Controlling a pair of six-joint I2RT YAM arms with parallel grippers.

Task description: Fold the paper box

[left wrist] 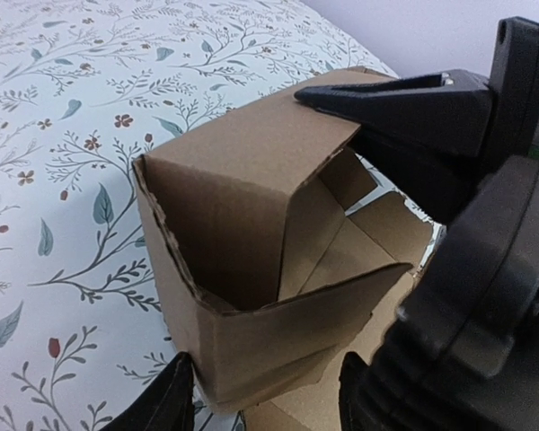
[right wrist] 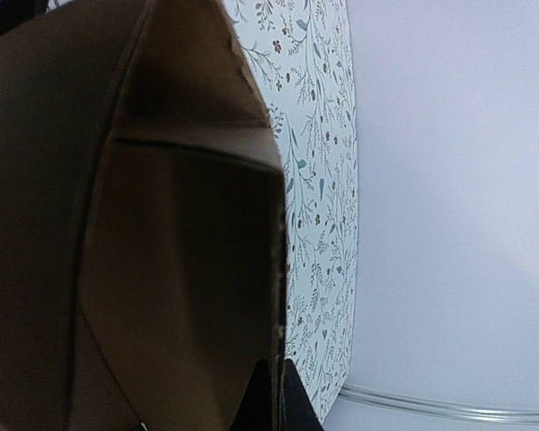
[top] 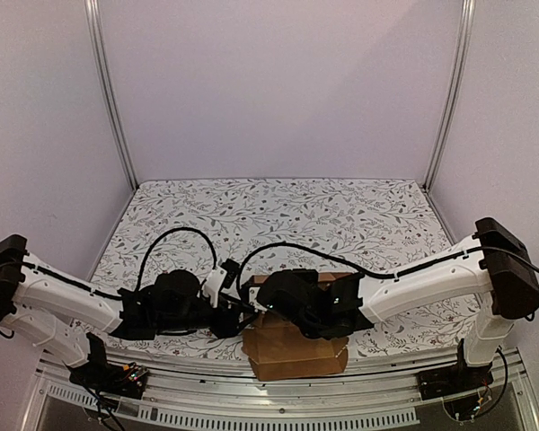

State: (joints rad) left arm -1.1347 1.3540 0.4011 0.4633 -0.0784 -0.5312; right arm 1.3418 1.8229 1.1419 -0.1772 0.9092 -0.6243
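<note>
The paper box (top: 296,352) is plain brown cardboard and lies at the table's front edge between both arms. In the left wrist view the box (left wrist: 242,206) is partly set up, with side walls raised and a panel folded over its top. My left gripper (left wrist: 265,395) is open, with one finger on each side of the box's near corner wall; it also shows in the top view (top: 236,319). My right gripper (right wrist: 280,395) is shut on the thin edge of an upright box panel (right wrist: 162,251). It shows in the top view (top: 278,310) and, as a black wedge, in the left wrist view (left wrist: 404,99).
The floral tablecloth (top: 278,211) covers the table behind the box. White walls with metal corner posts (top: 112,99) close in the back and sides. A metal rail (top: 251,404) runs along the near edge. Black cables (top: 175,235) arch over both wrists.
</note>
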